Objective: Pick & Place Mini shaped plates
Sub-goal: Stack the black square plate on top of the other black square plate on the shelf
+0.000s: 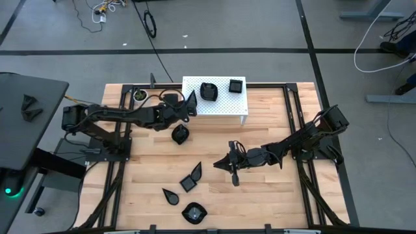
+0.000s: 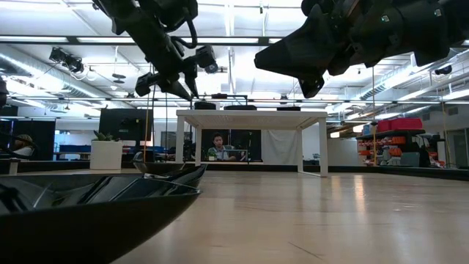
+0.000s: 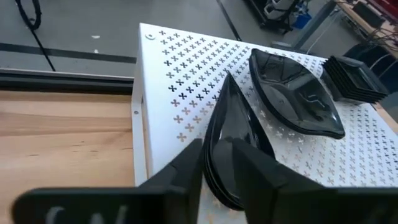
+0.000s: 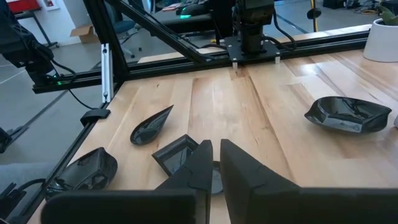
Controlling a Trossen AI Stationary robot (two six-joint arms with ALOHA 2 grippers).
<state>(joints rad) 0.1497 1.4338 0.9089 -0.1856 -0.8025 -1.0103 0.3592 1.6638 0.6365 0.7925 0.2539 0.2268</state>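
Nearest the low camera: a glossy black rounded lobed dish [image 2: 88, 209] at the near edge of the wooden table [image 1: 273, 201], smooth and reflective.

Left gripper [image 3: 217, 165] sits over the left edge of the white perforated metal stand [image 3: 180, 81], a stack of glossy black teardrop plates lying flat there with its rim at the fingers, which are slightly open. On the stand behind it: a wide lobed black dish [image 3: 295, 93] and a stack of ribbed square black plates [image 3: 354, 78].

Right gripper [image 4: 214, 165] hovers mid-table, fingers nearly together, nothing between them. Just ahead of it lie a square black plate [image 4: 177, 152], a leaf-shaped plate [image 4: 151, 126], a lobed one [image 4: 90, 169]; another lobed dish [image 4: 348, 114] lies apart.

Risks, judged:
- The top teardrop plate is thin, slick, lying flat; a bump from the fingers could let it tip off the stand's edge onto the table.
- It could slide on the smooth white metal.
- It may knock the wide lobed dish.
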